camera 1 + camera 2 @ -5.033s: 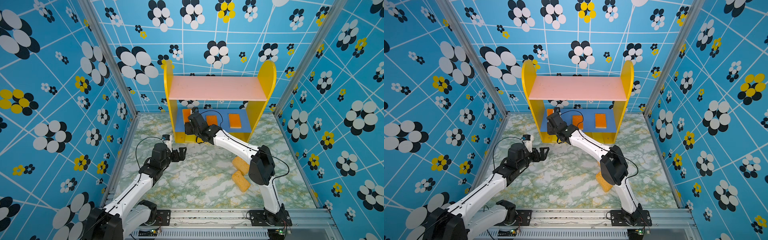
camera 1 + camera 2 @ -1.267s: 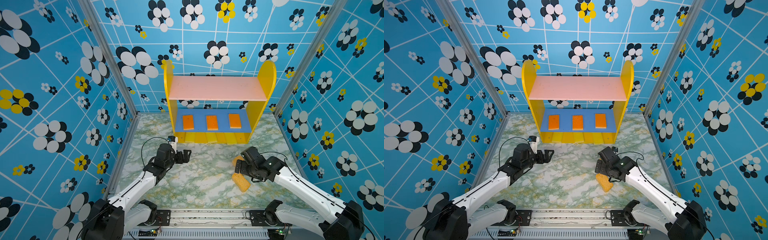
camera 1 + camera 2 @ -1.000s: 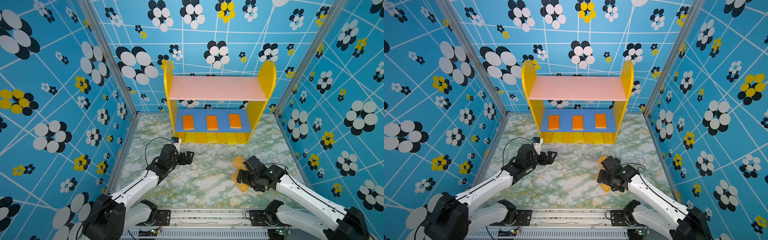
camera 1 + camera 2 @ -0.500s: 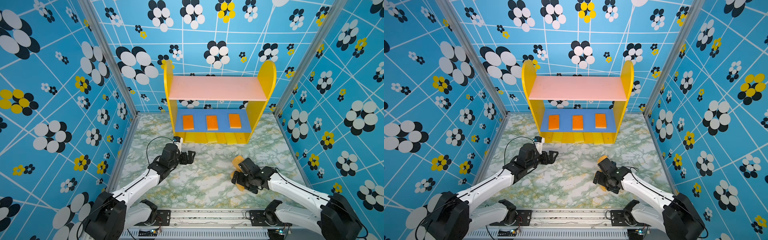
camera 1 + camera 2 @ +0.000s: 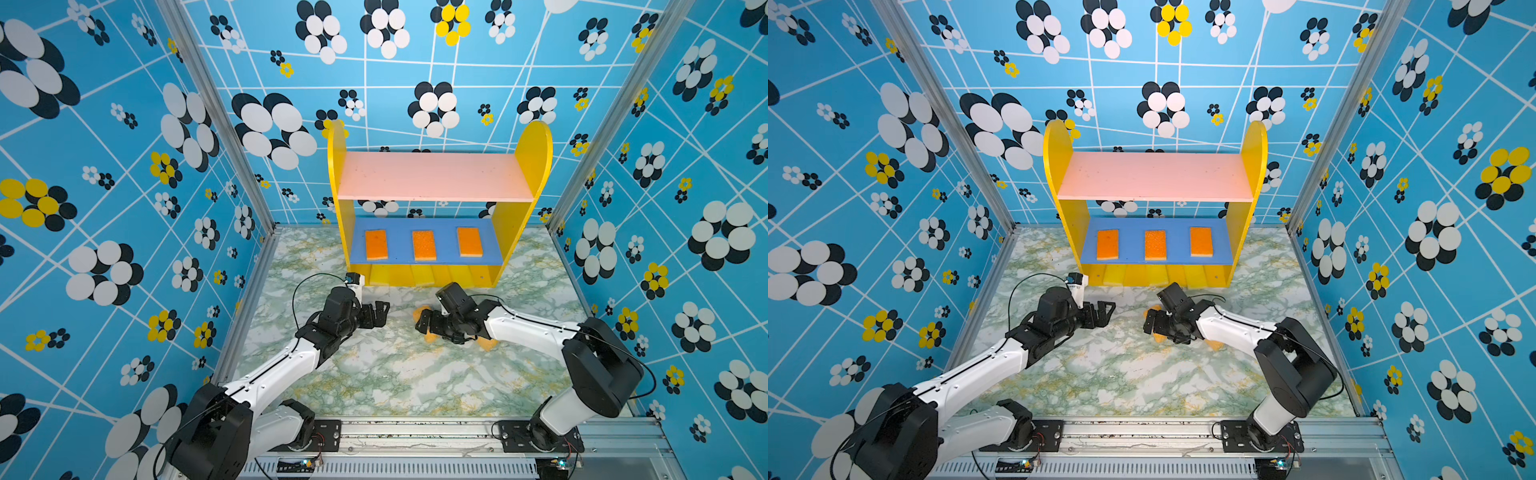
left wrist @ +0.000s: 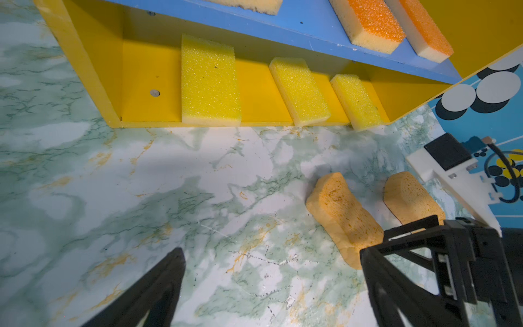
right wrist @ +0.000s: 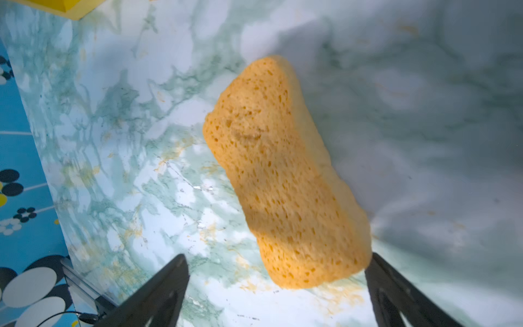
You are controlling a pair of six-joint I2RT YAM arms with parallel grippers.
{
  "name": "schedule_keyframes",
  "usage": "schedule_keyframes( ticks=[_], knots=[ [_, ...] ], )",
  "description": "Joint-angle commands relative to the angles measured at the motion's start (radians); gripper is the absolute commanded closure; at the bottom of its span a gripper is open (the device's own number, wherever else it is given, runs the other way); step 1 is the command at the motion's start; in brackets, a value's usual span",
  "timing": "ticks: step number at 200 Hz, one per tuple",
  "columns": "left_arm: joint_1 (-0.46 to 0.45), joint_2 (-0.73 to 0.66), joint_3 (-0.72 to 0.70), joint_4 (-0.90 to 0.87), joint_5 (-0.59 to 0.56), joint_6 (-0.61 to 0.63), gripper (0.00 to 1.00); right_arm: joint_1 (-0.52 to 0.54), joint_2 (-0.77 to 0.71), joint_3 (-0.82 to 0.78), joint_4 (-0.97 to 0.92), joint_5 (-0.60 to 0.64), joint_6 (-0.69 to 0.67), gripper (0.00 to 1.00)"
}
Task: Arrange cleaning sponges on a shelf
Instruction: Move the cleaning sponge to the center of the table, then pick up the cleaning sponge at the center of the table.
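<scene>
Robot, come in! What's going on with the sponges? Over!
Left claw open, empty. Right claw open, straddling a tan sponge on the table. Other tan sponge beside it; six sponges on the shelf. Nothing blocking.

Left arm (image 5: 282,365) and right arm (image 5: 528,332): white link shells, black joint housings; left pincer (image 5: 380,316) and right pincer (image 5: 420,322) black, skeletal; thin black cable (image 5: 296,291) looped by left wrist.
</scene>
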Motion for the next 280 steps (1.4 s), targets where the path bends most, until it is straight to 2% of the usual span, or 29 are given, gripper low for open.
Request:
schedule_keyframes(
  ticks=[1,45,76,105,162,211,280],
  knots=[
    [-0.002,-0.027,0.007,-0.021,-0.021,0.02,0.01,0.013,0.025,0.089,-0.087,0.03,-0.145,0.01],
    [0.019,-0.068,-0.012,-0.053,-0.035,0.031,0.01,0.013,-0.001,0.17,-0.253,0.168,-0.366,0.01],
    [0.035,-0.078,-0.019,-0.055,-0.03,0.025,0.01,0.013,0.027,0.194,-0.291,0.182,-0.513,0.01],
    [0.036,-0.075,-0.013,-0.053,-0.02,0.02,0.01,0.013,0.043,0.194,-0.268,0.169,-0.592,0.01],
    [0.037,-0.055,0.007,-0.05,-0.009,0.021,0.01,0.024,0.097,0.187,-0.198,0.14,-0.637,0.01],
    [0.042,-0.057,-0.005,-0.041,-0.007,0.019,0.01,0.049,0.123,0.148,-0.082,0.149,-0.611,0.01],
    [0.049,-0.054,-0.013,-0.027,-0.005,0.019,0.01,0.064,0.142,0.106,-0.032,0.174,-0.576,0.01]
  ],
)
